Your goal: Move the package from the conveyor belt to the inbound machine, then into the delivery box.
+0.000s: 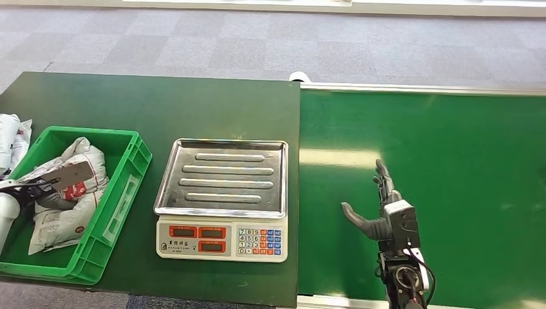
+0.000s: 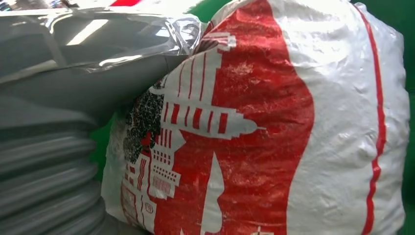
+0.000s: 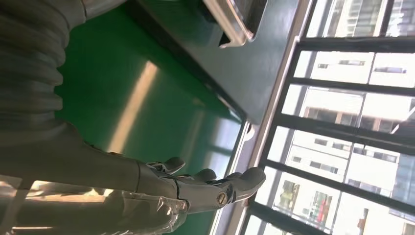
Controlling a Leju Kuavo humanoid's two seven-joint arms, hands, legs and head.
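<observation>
Belt (image 1: 451,161) fills your right half, bare under the right hand (image 1: 384,206), fingers apart. Bin (image 1: 119,193), lower left, holds the package (image 1: 67,193); left hand (image 1: 26,188) touches it, fingers unclear. Withdrawing could snag it.

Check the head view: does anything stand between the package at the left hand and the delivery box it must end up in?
Nothing visible does: the white-and-red package already lies inside the green delivery box, with the left hand on it.
</observation>
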